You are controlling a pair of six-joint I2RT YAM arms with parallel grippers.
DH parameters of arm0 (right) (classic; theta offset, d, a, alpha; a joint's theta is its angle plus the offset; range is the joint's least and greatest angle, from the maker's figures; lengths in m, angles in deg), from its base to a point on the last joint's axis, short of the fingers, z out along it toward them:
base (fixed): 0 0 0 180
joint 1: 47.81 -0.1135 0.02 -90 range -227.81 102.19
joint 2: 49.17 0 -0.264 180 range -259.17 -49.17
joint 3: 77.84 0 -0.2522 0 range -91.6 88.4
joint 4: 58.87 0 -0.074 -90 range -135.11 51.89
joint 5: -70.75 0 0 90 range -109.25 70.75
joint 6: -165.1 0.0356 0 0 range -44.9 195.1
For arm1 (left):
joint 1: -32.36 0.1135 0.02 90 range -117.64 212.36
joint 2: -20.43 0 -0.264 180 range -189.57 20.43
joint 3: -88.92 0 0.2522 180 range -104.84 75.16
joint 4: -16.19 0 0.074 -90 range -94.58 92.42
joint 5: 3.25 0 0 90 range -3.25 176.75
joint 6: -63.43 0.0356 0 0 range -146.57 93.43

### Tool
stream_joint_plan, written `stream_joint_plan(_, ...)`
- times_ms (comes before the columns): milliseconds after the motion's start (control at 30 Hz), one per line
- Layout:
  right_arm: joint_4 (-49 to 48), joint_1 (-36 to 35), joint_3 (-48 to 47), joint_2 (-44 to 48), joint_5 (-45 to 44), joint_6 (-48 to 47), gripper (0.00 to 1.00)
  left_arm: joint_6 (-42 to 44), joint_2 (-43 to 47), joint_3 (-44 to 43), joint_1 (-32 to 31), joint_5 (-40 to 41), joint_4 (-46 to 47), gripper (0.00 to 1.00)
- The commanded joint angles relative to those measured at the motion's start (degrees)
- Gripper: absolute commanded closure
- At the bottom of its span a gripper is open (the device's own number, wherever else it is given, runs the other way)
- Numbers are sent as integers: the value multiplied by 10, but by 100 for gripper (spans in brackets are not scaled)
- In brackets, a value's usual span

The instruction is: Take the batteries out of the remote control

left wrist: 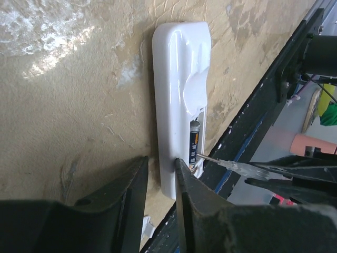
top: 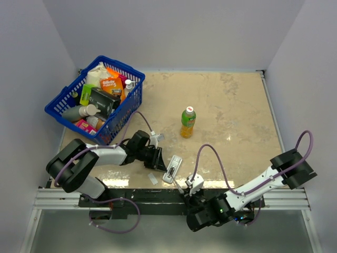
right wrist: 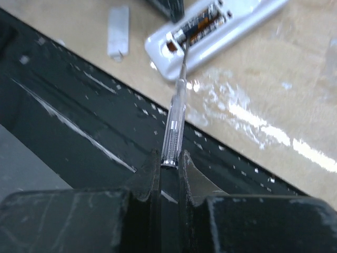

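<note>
One remote control (left wrist: 176,79) lies at the table (top: 237,105) edge, batteries (left wrist: 193,142) showing. The right gripper (right wrist: 169,163) pinches a screwdriver (right wrist: 175,121) tipped into its recess; the left gripper (left wrist: 161,161) sits with fingers slightly apart at its end.

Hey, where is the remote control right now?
In the top view, the remote control lies near the table's front edge, just right of the left gripper.

battery (left wrist: 193,142) in remote (top: 172,169) — stick (right wrist: 174,124) before, bottle (top: 188,122) behind

We see a beige, mottled table (top: 231,100) boxed in by pale grey walls (top: 174,31). Light glares off its near side.
</note>
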Motion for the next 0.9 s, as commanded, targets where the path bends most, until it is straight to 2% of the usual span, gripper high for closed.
stream_joint_plan(0, 62, 4, 14, -33, 60, 95, 100, 17, -8, 14, -2, 67, -42, 68)
stream_joint_plan(367, 37, 2, 28, -2, 29, 85, 100, 15, -21, 12, -2, 89, -43, 69)
stream_joint_plan(600, 84, 3, 14, 50, 28, 67, 100, 14, -46, 8, -2, 112, -39, 75)
stream_joint_plan(767, 12, 3, 64, 72, 41, 62, 100, 14, -52, 6, -2, 119, -41, 75)
stream_joint_plan(867, 9, 2, 67, 46, 55, 97, 100, 11, -54, 6, -2, 125, -44, 75)
